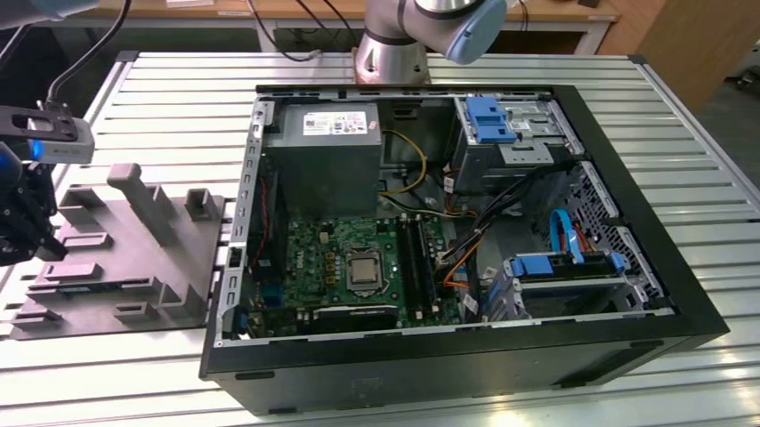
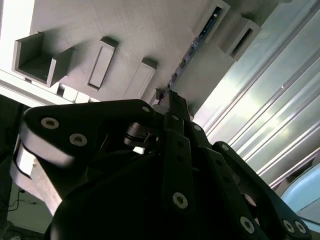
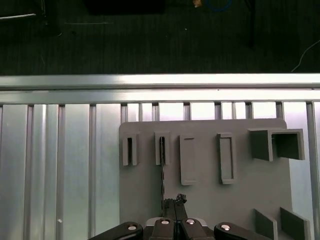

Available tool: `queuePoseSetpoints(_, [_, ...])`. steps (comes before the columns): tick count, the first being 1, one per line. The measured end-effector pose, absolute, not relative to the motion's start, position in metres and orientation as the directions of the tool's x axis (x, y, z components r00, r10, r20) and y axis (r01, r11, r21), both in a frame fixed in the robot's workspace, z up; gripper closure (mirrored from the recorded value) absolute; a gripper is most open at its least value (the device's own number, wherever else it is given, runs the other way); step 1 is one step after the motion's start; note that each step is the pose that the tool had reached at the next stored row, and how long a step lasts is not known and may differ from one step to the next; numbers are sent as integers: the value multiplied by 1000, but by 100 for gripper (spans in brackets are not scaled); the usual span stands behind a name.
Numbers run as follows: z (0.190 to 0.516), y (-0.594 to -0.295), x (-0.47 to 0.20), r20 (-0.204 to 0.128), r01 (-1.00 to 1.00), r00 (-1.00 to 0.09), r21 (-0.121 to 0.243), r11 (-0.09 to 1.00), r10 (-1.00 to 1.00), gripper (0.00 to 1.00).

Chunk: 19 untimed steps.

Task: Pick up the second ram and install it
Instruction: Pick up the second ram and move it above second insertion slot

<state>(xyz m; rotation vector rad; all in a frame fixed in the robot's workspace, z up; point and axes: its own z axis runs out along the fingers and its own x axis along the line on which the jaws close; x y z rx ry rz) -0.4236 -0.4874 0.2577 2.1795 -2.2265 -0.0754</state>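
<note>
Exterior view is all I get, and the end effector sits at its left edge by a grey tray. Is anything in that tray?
Observer: Yes. In the first wrist view the second ram, a thin strip, stands on edge in a slot of the grey tray.
Operator: How near is the end effector?
Observer: The end effector is still a few centimetres above that strip.
Operator: Any other strip there?
Observer: The slot beside it looks empty.
</note>
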Motion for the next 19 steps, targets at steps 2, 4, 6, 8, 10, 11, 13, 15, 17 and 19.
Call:
queuePoseSetpoints(2, [255, -488, -424, -15, -998, -17, 53, 16, -1000, 90])
queuePoseSetpoints(4, [252, -488, -424, -14, -998, -16, 53, 15, -1000, 90])
queuePoseSetpoints(6, [249, -488, -424, -14, -998, -16, 53, 15, -1000, 90])
queuePoseSetpoints(8, [246, -489, -424, -14, -998, -16, 53, 15, -1000, 90])
queuePoseSetpoints(10, [245, -489, -424, -14, -998, -16, 53, 15, -1000, 90])
queuePoseSetpoints(11, [244, -489, -424, -14, -998, -16, 53, 15, -1000, 90])
queuePoseSetpoints(13, [242, -490, -424, -14, -998, -16, 53, 15, -1000, 90])
queuePoseSetpoints(15, [239, -490, -424, -14, -998, -16, 53, 15, -1000, 90])
queuePoseSetpoints(17, [235, -490, -424, -14, -998, -16, 53, 15, -1000, 90])
queuePoseSetpoints(19, [232, -491, -424, -14, -998, -16, 53, 15, -1000, 90])
